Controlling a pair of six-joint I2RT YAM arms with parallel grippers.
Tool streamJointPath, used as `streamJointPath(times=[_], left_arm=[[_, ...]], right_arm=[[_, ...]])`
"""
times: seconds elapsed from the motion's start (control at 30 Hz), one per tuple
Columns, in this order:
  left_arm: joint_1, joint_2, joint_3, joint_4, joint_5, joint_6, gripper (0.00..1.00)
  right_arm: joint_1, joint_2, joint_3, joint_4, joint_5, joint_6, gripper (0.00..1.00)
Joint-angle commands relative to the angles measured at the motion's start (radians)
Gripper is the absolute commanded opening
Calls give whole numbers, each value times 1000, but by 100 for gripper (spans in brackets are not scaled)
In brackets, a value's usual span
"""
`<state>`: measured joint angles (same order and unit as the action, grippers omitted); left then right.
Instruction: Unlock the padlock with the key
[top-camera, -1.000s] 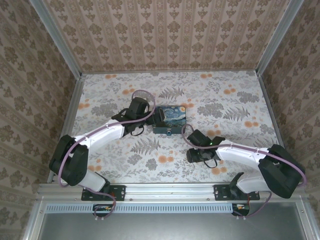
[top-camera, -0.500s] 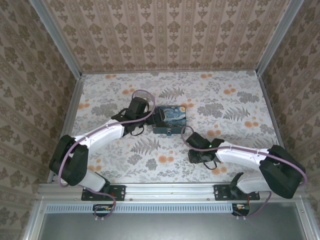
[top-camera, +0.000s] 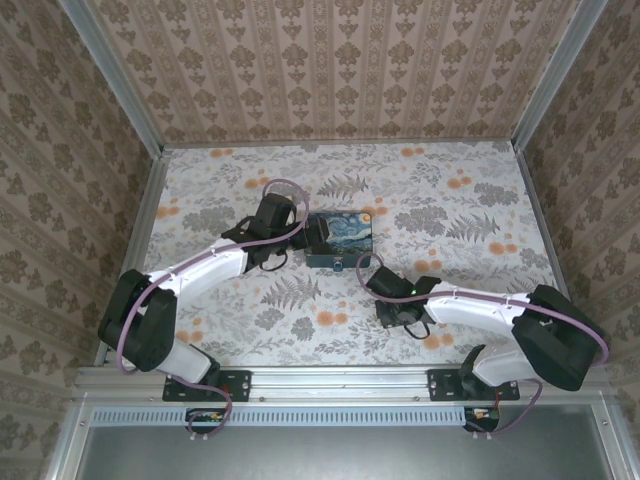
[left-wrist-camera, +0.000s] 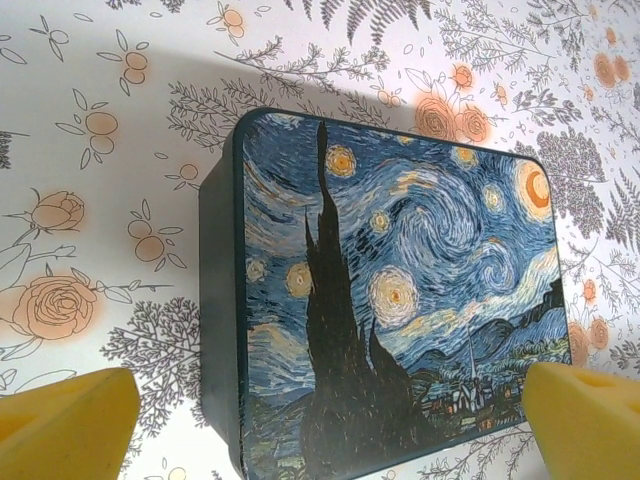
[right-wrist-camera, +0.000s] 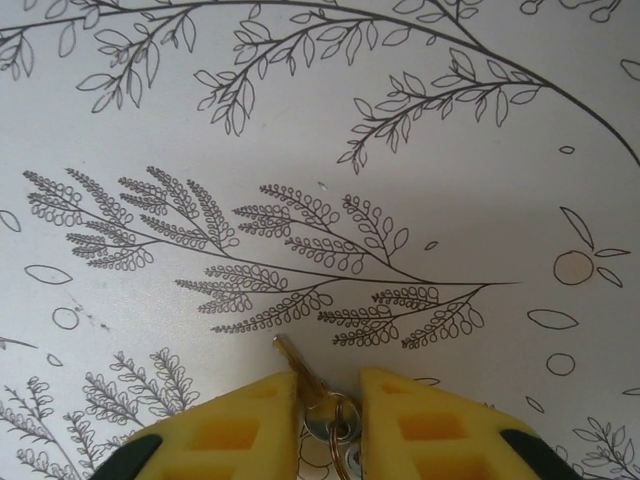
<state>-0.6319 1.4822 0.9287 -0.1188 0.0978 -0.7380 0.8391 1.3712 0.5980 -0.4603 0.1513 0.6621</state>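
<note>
The right gripper (right-wrist-camera: 328, 400) has narrowed its jaws around the key (right-wrist-camera: 292, 362); a firm pinch can't be told. The left gripper (top-camera: 312, 236) straddles the painted box (left-wrist-camera: 400, 300), jaws wide apart. The padlock (top-camera: 340, 266) hangs on the box's near face, so pickup comes first.

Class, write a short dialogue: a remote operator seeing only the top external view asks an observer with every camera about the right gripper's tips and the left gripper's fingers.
Operator: From above, the right gripper covers its own tips. What is there?
Observer: In the right wrist view, a small brass-coloured metal key on a ring lies on the flowered tabletop between the yellow fingers, close to both.
Operator: And the left gripper at the dark box with the swirly blue-and-yellow painted lid?
Observer: In the left wrist view its yellow fingertips stand wide apart, the box's lid showing between them.
</note>
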Motion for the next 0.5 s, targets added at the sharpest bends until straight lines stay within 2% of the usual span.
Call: streamJointPath(times=[0.0,0.17,0.37,0.47], left_arm=[[14,-25,-12,-1,19,-15,100],[19,-20,-15,-4,34,-22,100],[28,-9,-14,-6,48,-16,100],[32,-10,-11,-16,53,-7,100]], right_arm=[[32,104,-67,-82,-205,12,15],[32,109,-69,-36,-211,16,0],[18,29,-89,11,-224,50,0],[-1,-78,-83,14,-235,67,0]])
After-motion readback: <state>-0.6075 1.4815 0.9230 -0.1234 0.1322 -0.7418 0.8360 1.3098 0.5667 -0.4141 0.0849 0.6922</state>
